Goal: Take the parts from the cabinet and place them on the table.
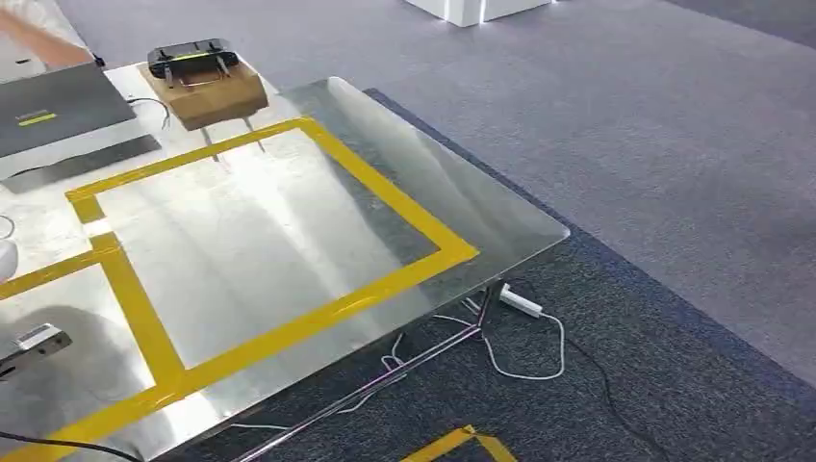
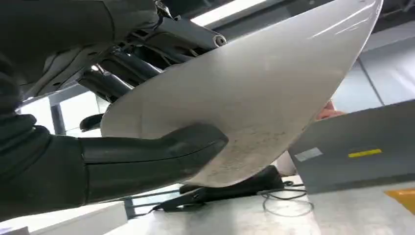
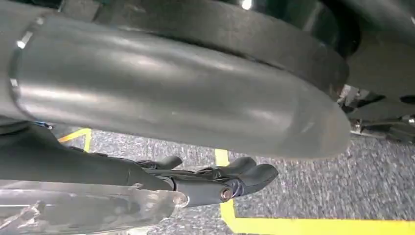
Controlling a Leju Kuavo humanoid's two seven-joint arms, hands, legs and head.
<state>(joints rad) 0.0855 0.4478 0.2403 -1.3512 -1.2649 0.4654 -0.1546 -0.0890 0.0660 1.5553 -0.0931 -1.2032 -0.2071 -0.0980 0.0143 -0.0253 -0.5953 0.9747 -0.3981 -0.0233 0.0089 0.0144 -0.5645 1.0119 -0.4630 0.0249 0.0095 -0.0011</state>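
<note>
Item: pale grey curved sheet-metal part [image 2: 254,103], gripped by the left robot hand [image 2: 147,156], thumb pressed across its lower face, held above the shiny metal counter [image 1: 289,241].

Right robot hand [image 3: 230,178]: dark fingers extended nearly straight, nothing in them, over grey carpet floor [image 3: 342,191] with yellow tape.

On the counter: yellow tape rectangle [image 1: 385,192]; beyond its far edge, a brown cardboard box [image 1: 207,91] carrying a black device [image 1: 192,56]; beside the box, a grey laptop [image 1: 53,106].
</note>
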